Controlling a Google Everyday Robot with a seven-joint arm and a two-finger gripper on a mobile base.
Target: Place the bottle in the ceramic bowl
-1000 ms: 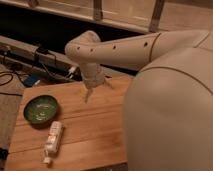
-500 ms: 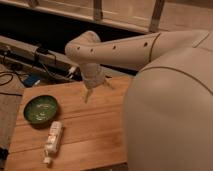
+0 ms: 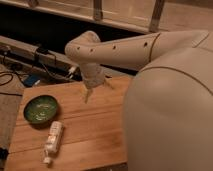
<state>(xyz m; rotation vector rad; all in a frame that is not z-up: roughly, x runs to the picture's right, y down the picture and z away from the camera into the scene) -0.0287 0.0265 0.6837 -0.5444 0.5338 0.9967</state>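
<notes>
The robot's body (image 3: 170, 115) hides the right part of the desk (image 3: 95, 135). The bottle (image 3: 53, 139) has a label too blurred to read. The gripper (image 3: 96, 90), over the desk's far half, probably covers some of its back edge.

One camera looks steeply down from above the robot's rounded white body (image 3: 170, 115), close at right. The gripper (image 3: 90, 94) hangs mid-frame, the brown wooden tabletop (image 3: 95, 135) below it.

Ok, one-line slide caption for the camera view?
The gripper hovers above the wooden table, apart from the white bottle lying beside the green ceramic bowl.
</notes>
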